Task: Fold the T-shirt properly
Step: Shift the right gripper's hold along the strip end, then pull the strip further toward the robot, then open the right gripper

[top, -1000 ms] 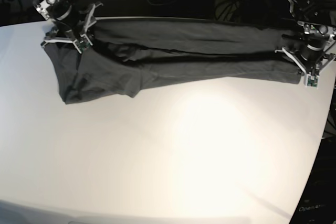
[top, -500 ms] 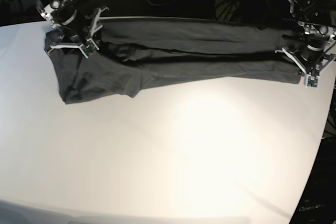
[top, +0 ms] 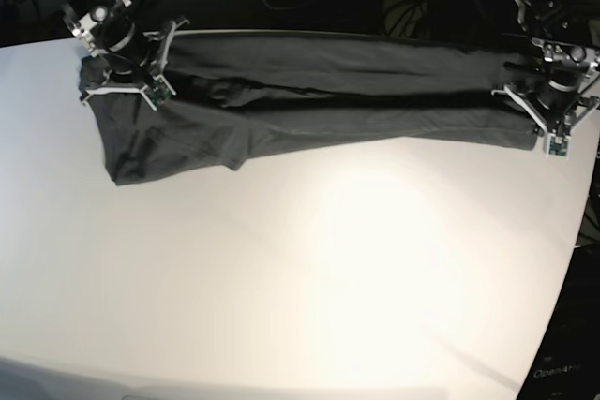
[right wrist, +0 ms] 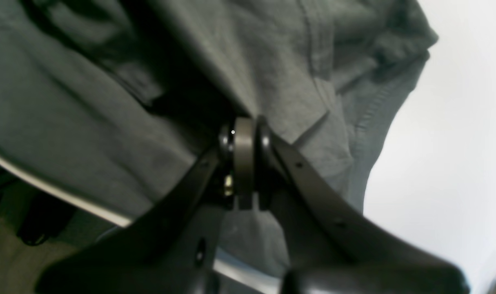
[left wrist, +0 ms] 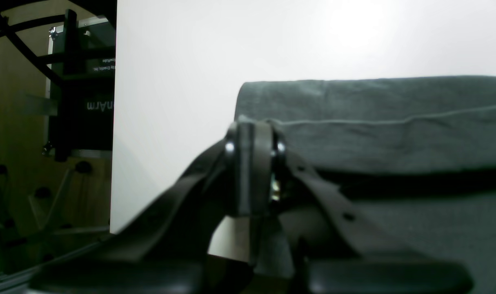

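Mid lengthwise fold: my left tool (top: pixel 547 100) and right tool (top: pixel 127 55) each pinch the T-shirt (top: pixel 328 91) along the desk's (top: pixel 309 278) far edge; next, carry it forward evenly.

One T-shirt (top: pixel 328 91), one table (top: pixel 309 288), two end effectors.

Plain charcoal-grey T-shirt (top: pixel 328 91), white table (top: pixel 281 269)

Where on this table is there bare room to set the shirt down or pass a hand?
The table is bare from the T-shirt's near edge to the front edge. The back strip is crowded: the shirt spans it, with the right gripper and left gripper clamped at its two ends.
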`<act>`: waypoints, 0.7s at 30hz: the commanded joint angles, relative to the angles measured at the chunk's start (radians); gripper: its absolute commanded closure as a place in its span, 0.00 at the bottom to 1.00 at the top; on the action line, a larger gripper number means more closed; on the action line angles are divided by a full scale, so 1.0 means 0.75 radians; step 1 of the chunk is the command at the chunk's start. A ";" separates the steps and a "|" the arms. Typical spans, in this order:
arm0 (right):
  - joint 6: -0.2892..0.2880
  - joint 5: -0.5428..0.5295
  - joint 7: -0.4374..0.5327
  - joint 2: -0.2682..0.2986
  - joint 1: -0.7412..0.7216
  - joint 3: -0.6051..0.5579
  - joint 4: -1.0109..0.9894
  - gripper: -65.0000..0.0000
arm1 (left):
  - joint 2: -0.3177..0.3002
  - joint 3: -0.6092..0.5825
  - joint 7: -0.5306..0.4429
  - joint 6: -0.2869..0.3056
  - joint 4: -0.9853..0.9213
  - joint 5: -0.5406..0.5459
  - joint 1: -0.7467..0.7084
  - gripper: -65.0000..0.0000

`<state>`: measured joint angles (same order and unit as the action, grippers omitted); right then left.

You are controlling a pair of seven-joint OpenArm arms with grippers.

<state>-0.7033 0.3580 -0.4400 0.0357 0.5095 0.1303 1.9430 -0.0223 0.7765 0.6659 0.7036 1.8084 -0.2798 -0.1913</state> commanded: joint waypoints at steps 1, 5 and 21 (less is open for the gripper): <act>0.007 0.011 0.021 0.003 0.001 0.001 0.021 0.98 | -0.016 0.007 -0.017 -0.007 0.037 0.010 0.009 0.96; 0.007 0.023 0.019 0.009 0.005 0.001 0.027 0.98 | -0.014 0.007 -0.015 -0.007 0.067 0.012 0.004 0.96; 0.007 0.246 0.060 -0.022 0.068 -0.019 0.062 0.98 | -0.014 0.005 -0.028 -0.007 0.057 0.014 0.009 0.96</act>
<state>-0.7063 0.5419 -0.4061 0.0139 0.5556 0.1150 1.9675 -0.0196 0.7780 0.6685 0.7040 1.8374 -0.2756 -0.1947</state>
